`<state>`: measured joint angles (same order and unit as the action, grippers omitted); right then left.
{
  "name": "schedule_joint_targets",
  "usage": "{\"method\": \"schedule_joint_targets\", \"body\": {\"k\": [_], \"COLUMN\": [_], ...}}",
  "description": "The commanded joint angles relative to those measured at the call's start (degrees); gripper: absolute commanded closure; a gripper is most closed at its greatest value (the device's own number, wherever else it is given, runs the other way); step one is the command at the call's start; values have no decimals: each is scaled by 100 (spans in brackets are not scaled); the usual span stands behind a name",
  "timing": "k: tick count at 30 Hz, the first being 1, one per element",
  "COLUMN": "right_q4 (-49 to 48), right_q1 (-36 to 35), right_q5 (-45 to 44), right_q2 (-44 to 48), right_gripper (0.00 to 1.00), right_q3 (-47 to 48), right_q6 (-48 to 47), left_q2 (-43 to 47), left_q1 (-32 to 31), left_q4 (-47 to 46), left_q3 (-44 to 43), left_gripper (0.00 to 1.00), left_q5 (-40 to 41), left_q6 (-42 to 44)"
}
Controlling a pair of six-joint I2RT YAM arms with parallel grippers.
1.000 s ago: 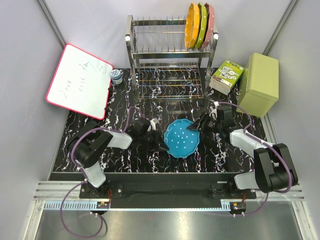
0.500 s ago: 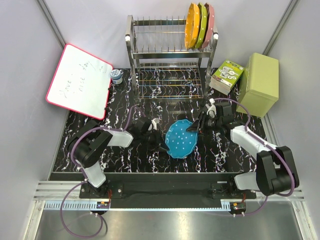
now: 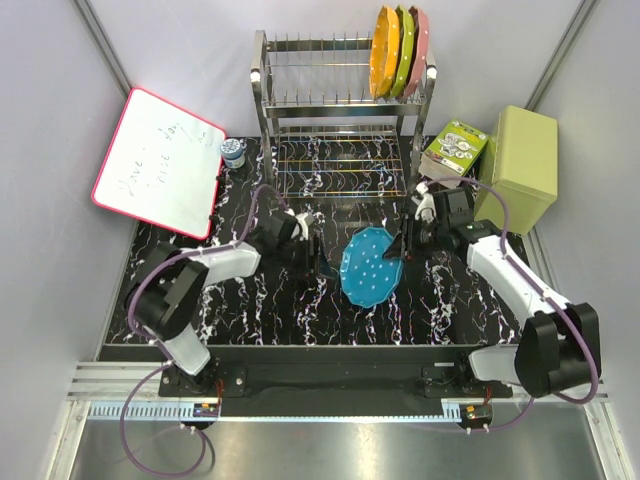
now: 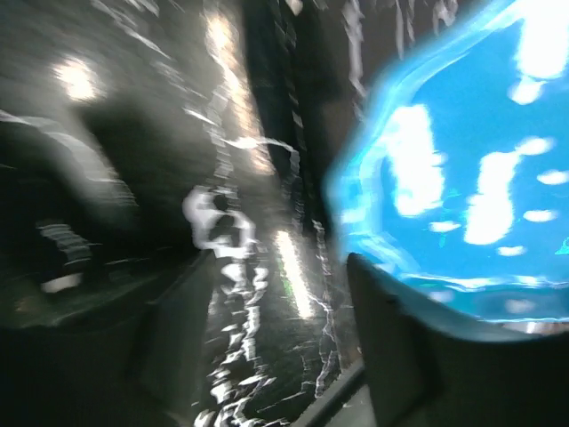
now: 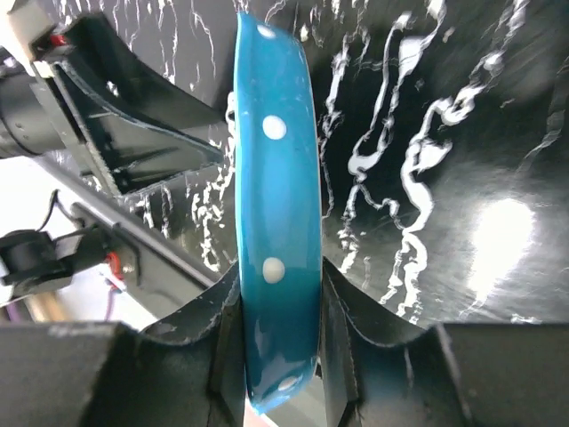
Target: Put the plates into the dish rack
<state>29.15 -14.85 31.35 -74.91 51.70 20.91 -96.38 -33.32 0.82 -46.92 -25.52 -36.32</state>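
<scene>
The blue plate (image 3: 368, 266) with white dots is tilted up on edge above the black marbled table, and my right gripper (image 3: 401, 248) is shut on its right rim. In the right wrist view the blue plate (image 5: 271, 205) runs edge-on between the right gripper's (image 5: 279, 342) two fingers. My left gripper (image 3: 320, 262) stands open just left of the plate, not touching it. The blurred left wrist view shows the left gripper (image 4: 284, 351) with bare table between its fingers and the blue plate (image 4: 471, 169) at the right. The dish rack (image 3: 340, 120) holds orange (image 3: 383, 50), green (image 3: 403, 50) and pink (image 3: 421, 42) plates in its top tier.
A red-framed whiteboard (image 3: 160, 160) leans at the back left with a small jar (image 3: 233, 152) beside it. A printed box (image 3: 453, 150) and a pale green box (image 3: 520, 165) stand right of the rack.
My left gripper opened, let go of the blue plate and drew back to the left. My right gripper closed on the plate's rim and tipped it up towards the rack.
</scene>
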Motion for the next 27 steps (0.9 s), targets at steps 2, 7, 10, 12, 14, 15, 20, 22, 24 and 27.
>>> {"method": "schedule_joint_targets", "body": {"k": [2,7,10,12,14,15,20,22,24,27], "right_q4": [390,714,1189,1496,1725,1787,2183,2148,2078,1701], "right_q1": [35,-35,-105,-123,-211,-289,-1028,-1055,-1098,-1203], "right_q5": [-156,-322,-446,-428,-341,-236,-779,-1017,-1226,-1804], "right_q2": [627,724,750,715,549,452,-698,-1294,-1691,-2430], "right_gripper": [100,100,100,100,100,100,100,100,100,100], "right_q3": [1078,1473,2184,2895,3791,4125,6973,8041,8739,9883], "right_q6": [-491,-682,-1122,-1325,-1580,-1685,-2371,-2451,-2530,-2617], "left_q2": [716,1383,1848,2061,2403,2509,3081,3204,3291,3371], "left_q1": [352,660,792,801,801,801,871,906,1003,1222], "left_q4": [762,1093,1664,1886,1983,2001,1966,1922,1887,1861], "left_q3": [-336,-449,-739,-836,-758,-653,-362,-345,-345,-345], "left_gripper": [22,1,1,1,1,1,1,1,1,1], "left_q5": [812,723,1230,1688,2374,2524,3070,3044,3009,2904], "left_q6": [968,1302,1811,2312,2654,2760,3043,3060,3069,2999]}}
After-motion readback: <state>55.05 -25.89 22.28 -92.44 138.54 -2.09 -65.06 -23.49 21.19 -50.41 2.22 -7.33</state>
